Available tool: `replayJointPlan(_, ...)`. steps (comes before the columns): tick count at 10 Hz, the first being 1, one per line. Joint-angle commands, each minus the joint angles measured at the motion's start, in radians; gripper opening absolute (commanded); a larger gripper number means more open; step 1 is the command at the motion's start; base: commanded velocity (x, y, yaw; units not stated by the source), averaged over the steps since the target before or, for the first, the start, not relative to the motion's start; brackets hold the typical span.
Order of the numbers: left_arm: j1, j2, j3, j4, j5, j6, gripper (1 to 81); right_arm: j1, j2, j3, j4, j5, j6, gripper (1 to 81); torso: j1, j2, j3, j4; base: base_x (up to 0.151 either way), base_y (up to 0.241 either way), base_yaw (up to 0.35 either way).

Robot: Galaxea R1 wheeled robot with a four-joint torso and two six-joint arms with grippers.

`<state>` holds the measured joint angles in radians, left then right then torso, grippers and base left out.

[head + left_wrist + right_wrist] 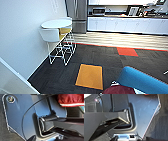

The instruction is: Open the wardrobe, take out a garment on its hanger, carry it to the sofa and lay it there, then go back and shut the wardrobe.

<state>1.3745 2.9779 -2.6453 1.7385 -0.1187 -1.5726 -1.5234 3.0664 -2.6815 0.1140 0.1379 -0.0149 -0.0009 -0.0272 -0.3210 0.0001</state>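
Note:
The blue sofa [143, 81] shows its rounded padded edge at the lower right of the head view. Just left of it, at the picture's bottom edge, lies a maroon heap, the garment [118, 89]; I cannot tell whether it rests on the sofa or hangs in front of it. In the left wrist view the garment [70, 99] appears as bunched maroon cloth with a white stripe, beyond the robot's dark plate. A sliver of red cloth [148, 94] touches the edge of the right wrist view. The hanger is hidden, and the wardrobe is out of view.
Dark carpet with an orange tile [90, 76] and a red tile [127, 51] spreads ahead. A round white table [56, 23] with wire-legged chairs [62, 51] stands by the white wall on the left. White kitchen cabinets [125, 24] line the back. A white panel edge [12, 77] is near left.

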Motion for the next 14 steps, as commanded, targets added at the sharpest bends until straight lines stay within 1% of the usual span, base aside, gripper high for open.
replayJointPlan(1,-0.021,-0.003,0.004,0.006,0.034,0.002,81.1,0.005,0.008,0.003,-0.001,-0.067,0.001,81.1,0.001,0.0,0.0,0.0,0.0,0.0,0.221)
replayJointPlan(7,-0.021,-0.006,0.002,0.003,0.03,0.002,81.1,0.005,0.008,0.003,-0.001,-0.067,0.0,81.1,0.001,0.0,0.0,0.0,0.0,0.0,0.195)
replayJointPlan(10,-0.021,-0.008,0.002,-0.001,0.03,0.002,81.1,0.005,0.008,0.003,-0.001,-0.067,0.0,81.1,0.001,0.0,0.0,0.0,0.0,0.0,0.109)
replayJointPlan(14,-0.018,-0.008,0.002,-0.004,0.031,0.002,81.1,0.005,0.008,0.003,-0.001,-0.067,0.001,81.1,0.001,0.0,0.0,0.0,0.0,0.032,0.0)
